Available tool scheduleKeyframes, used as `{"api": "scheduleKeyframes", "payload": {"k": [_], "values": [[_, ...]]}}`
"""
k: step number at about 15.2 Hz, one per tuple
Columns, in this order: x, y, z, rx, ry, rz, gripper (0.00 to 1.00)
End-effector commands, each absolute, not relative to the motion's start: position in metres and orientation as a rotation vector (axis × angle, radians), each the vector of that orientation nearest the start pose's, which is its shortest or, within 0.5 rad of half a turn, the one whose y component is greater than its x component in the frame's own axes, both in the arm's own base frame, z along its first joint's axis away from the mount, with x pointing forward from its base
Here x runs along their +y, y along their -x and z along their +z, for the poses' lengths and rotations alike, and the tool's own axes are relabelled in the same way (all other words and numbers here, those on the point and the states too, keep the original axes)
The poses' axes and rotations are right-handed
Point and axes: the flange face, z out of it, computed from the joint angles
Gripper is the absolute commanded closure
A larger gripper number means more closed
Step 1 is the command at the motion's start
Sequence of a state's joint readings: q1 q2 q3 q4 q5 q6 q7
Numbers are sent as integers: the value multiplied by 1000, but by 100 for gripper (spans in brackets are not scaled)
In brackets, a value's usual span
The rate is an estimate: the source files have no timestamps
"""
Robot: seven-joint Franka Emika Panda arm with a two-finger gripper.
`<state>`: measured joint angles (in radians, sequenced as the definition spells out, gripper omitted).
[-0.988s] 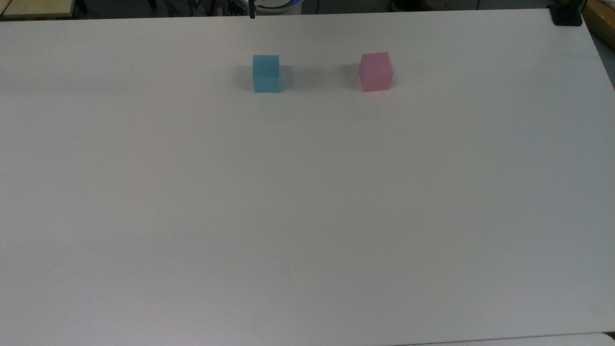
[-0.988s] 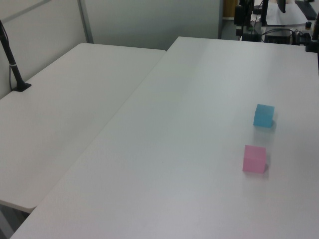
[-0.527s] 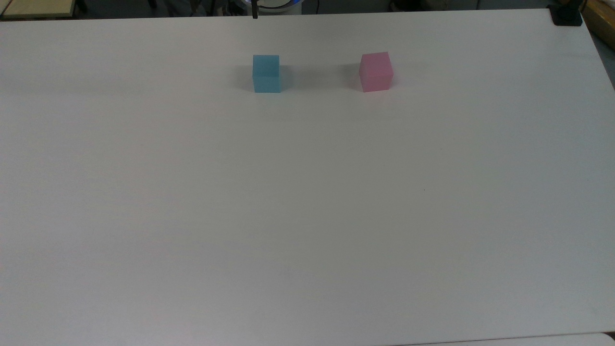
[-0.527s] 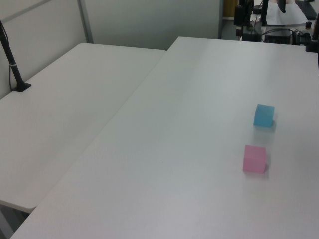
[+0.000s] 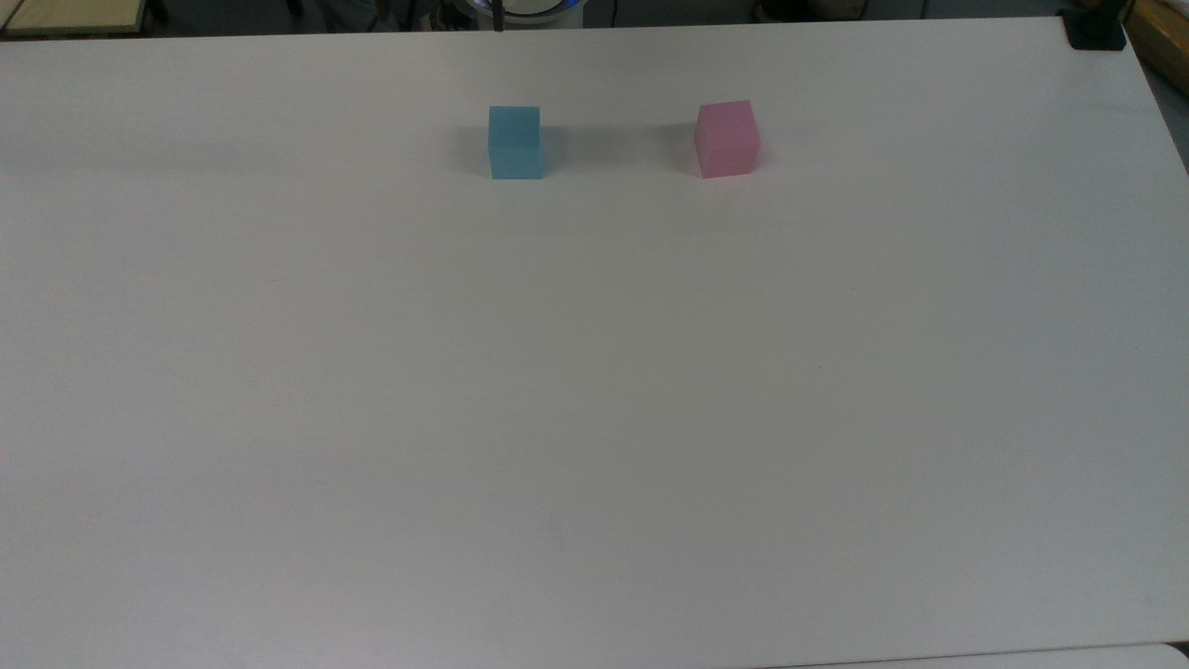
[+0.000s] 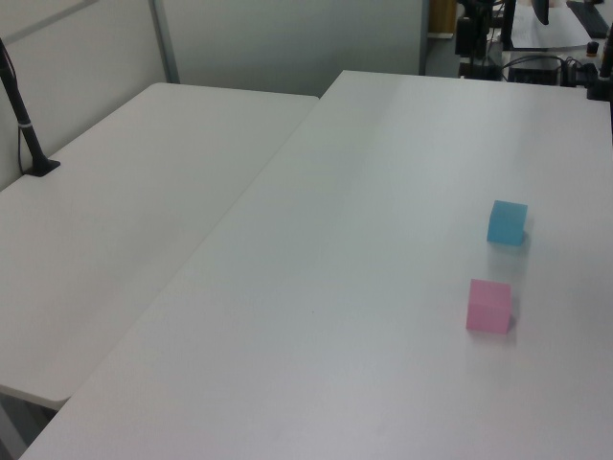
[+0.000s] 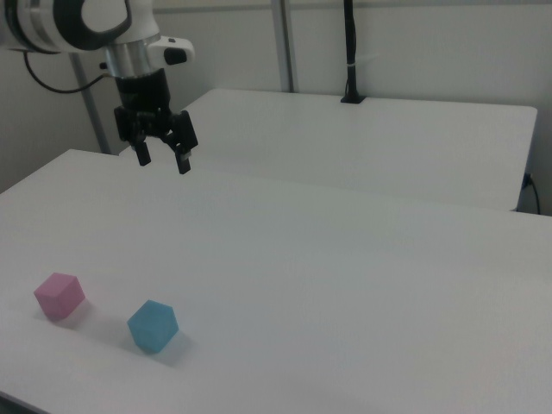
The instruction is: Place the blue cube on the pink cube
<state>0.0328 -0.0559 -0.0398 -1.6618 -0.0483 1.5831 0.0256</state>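
Note:
The blue cube [image 5: 515,141] rests on the white table [image 5: 594,390], apart from the pink cube [image 5: 726,138], which lies to the top view's right of it. In the left view the blue cube [image 6: 507,222] sits farther back than the pink cube [image 6: 488,306]. In the right view the blue cube [image 7: 153,326] and the pink cube [image 7: 59,296] lie near the front left. My gripper [image 7: 163,159] hangs high above the table, well behind both cubes, open with nothing between its fingers.
A second white table [image 6: 115,220] adjoins on the left view's left, with a black post [image 6: 24,125] clamped to it. A black clamp [image 5: 1096,32] sits at the top view's far right corner. Desks and equipment [image 6: 536,38] stand beyond the far edge.
The dark finger tip at the top view's upper edge has shifted slightly right and up. Both cubes have stayed in place.

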Motion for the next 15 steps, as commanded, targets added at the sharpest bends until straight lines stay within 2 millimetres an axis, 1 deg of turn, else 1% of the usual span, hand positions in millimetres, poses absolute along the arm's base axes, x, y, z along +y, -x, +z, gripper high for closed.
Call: {"api": "scheduleKeyframes", "payload": {"k": [1,3,6,8,12,13,14,15], "values": [[7,-472,604,-17,3159,-20,0],[13,-446,594,-43,3156,7,0],[19,-417,579,-75,3152,41,0],[20,-414,570,-81,3151,48,0],[22,-416,533,-86,3149,5,0],[21,-416,522,-85,3148,0,0],[22,-415,503,-89,3148,7,0],[22,-416,490,-105,3147,-7,0]]}}
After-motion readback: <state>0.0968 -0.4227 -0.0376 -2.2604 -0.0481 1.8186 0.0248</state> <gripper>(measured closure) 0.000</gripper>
